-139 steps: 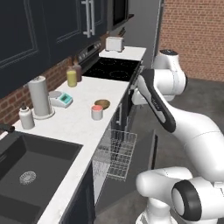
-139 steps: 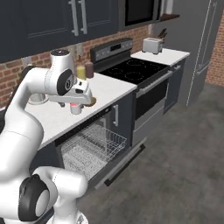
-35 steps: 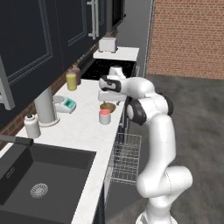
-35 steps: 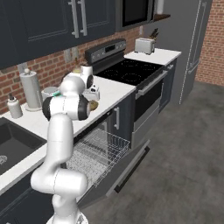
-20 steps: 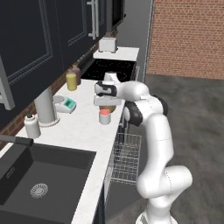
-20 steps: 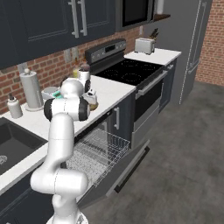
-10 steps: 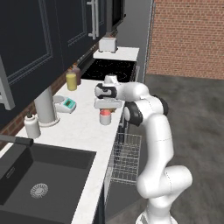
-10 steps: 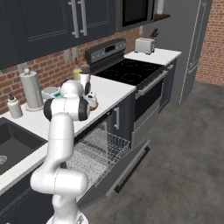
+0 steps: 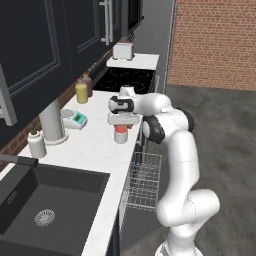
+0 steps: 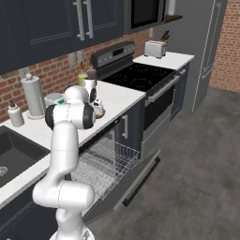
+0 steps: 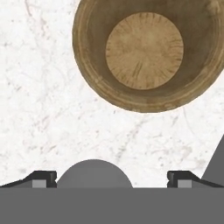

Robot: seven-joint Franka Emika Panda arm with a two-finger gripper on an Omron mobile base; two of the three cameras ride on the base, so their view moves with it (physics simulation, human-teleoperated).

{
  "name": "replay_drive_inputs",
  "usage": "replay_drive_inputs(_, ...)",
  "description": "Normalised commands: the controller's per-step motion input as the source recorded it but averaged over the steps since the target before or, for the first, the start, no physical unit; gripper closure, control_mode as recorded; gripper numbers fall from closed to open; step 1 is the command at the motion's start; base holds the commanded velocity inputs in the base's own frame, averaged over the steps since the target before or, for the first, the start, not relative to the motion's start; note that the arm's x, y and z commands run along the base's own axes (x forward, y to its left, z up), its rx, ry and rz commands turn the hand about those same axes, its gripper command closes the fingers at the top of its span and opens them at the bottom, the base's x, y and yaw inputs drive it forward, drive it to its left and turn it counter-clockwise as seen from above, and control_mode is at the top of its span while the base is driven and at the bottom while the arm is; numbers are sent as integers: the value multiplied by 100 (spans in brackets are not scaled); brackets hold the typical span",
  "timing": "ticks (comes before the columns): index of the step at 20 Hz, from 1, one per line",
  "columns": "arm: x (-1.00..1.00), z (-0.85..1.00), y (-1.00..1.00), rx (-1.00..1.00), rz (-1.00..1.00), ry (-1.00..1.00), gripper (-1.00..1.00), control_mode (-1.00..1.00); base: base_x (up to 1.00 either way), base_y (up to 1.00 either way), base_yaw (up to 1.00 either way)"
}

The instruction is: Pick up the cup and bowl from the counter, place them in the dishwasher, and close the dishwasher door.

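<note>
Hovering just over the cup (image 9: 120,134), the hand (image 9: 121,120) has its fingers spread to either side of it, seemingly not yet touching, though the base views are too coarse to be sure. The cup stands near the counter's (image 9: 90,150) front edge above the dishwasher's (image 10: 105,161) pulled-out rack, with the bowl (image 11: 146,54) just beside it, upright and empty.

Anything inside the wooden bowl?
Nothing: the hand view shows the round tan wooden bowl empty on the white marble counter. Its far rim is cut off.
</note>
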Motion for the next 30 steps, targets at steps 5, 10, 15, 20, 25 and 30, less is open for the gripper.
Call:
replay_drive_inputs(5,13,11,0,0,0,0,-100,-100,0,0,0)
replay_drive_inputs(10,15,31,0,0,0,0,-100,-100,0,0,0)
replay_drive_inputs(15,3,41,0,0,0,0,-100,-100,0,0,0)
replay_drive_inputs(20,-54,8,0,0,0,0,-100,-100,0,0,0)
replay_drive_inputs(25,-99,0,-4,0,0,-2,-100,-100,0,0,0)
replay_drive_inputs(30,-100,0,-10,1,0,-6,-100,-100,0,0,0)
